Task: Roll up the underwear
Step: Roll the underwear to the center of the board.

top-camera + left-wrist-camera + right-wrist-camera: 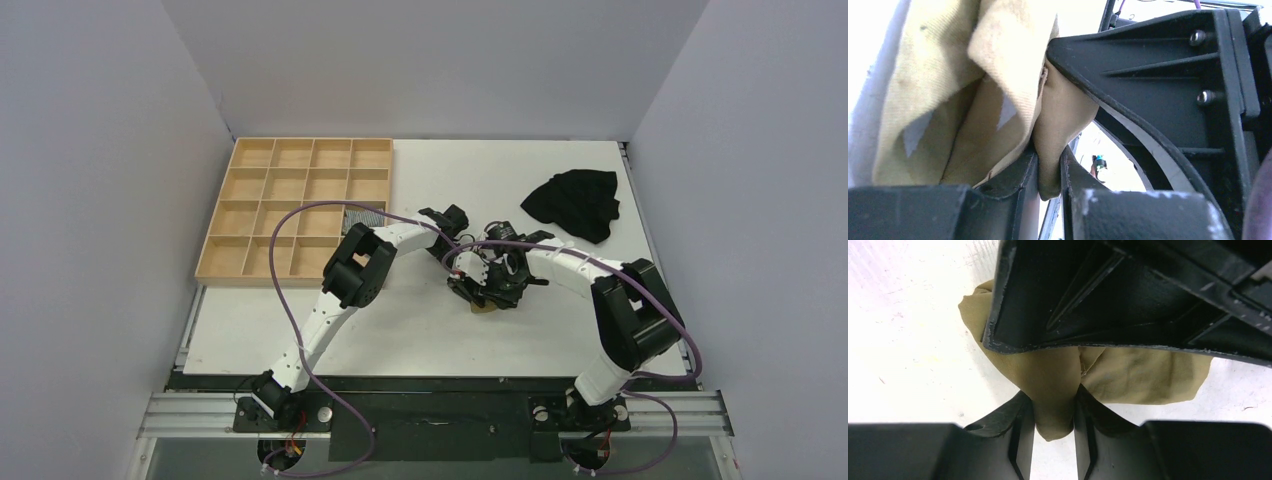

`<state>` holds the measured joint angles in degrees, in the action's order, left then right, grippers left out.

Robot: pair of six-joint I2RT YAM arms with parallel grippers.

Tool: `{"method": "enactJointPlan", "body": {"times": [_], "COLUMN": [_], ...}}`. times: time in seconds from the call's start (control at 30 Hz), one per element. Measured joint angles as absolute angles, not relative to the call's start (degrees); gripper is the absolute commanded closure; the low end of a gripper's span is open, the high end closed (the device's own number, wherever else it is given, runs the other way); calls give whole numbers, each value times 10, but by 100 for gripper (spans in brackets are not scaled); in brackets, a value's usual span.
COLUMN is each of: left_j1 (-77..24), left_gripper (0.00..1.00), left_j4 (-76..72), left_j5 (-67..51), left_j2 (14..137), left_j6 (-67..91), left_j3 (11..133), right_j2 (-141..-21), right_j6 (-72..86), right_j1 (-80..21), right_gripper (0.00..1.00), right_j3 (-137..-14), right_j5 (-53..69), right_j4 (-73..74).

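The underwear [487, 311] is a bunched olive-khaki bundle in the middle of the table, mostly hidden under both grippers in the top view. My left gripper [1050, 175] is shut on a fold of the underwear [938, 100], whose paler inner layers spread out to the left. My right gripper [1054, 415] pinches another hanging fold of the underwear [1143, 375] between both fingers, just above the white table. The two grippers, left [465, 268] and right [505, 285], face each other almost touching. Each one's black body fills the other's wrist view.
A wooden tray [240, 262] with many compartments lies at the back left, and a small grey striped cloth roll [365, 217] sits in one compartment at its right side. A black garment [575, 203] lies crumpled at the back right. Grey walls enclose the table.
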<state>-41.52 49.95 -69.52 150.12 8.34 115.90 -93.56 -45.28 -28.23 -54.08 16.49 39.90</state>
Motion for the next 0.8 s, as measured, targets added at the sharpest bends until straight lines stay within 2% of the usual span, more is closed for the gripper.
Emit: {"method": "enactJointPlan", "body": {"times": [0.13,0.23,0.37,0.5,0.8], "left_j1": [-415,-414,-411,-410,-386], "left_gripper": [84,68,55,49,44], "left_j4": [500,500,507,513,532], "left_j5": [-695,-695,-709,-712,-700], "left_j2": [1501,1501,1500,1494,1484], "left_j6": [83,79,69,64,57], "left_j3": [1159,1159,1162,1163,1162], "right_j2": [-939,-943,-946,-950,-954], "right_j6": [-454,-455,-457,-458,-456], "right_j1": [-282,-282,-282,-282,-282], "right_gripper": [85,93,99,100,100], "right_j3": [-545,-550,-552,-555,-560], "right_j5": [166,166,167,168,185], "right_j4": [403,408,411,416,402]}}
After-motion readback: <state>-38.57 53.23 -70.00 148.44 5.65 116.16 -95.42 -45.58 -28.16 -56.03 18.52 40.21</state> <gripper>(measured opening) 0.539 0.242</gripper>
